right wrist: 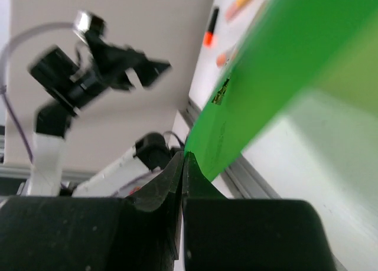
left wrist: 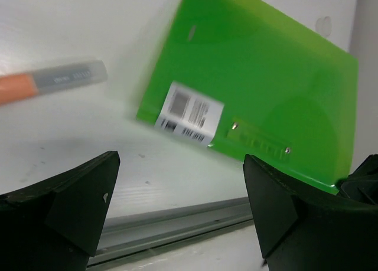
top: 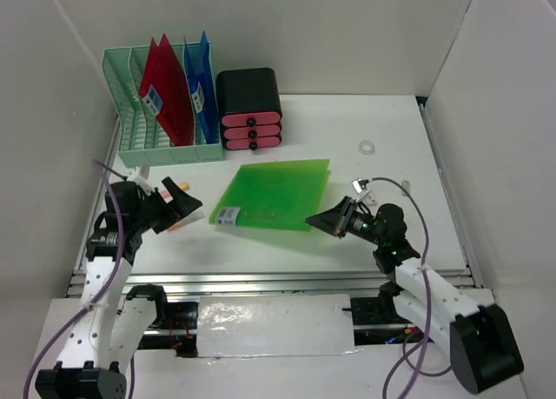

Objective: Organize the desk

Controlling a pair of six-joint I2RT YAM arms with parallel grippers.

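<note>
You'll find no word or number you can read; the white barcode sticker [left wrist: 189, 113] on the flat green plastic folder [left wrist: 266, 88] shows only bars and blurred print; the orange marker's grey cap [left wrist: 69, 77] carries smeared lettering; the white stickers [top: 154, 99] on the upright red folder [top: 169, 82] and blue folder [top: 202, 69] are too small.

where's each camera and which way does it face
top external: above, behind the arms, looking down on the desk; both arms show
left wrist: on the left arm, facing right at the green folder; left gripper open
right wrist: on the right arm, facing left; right gripper shut on the green folder
shared: the green folder
</note>
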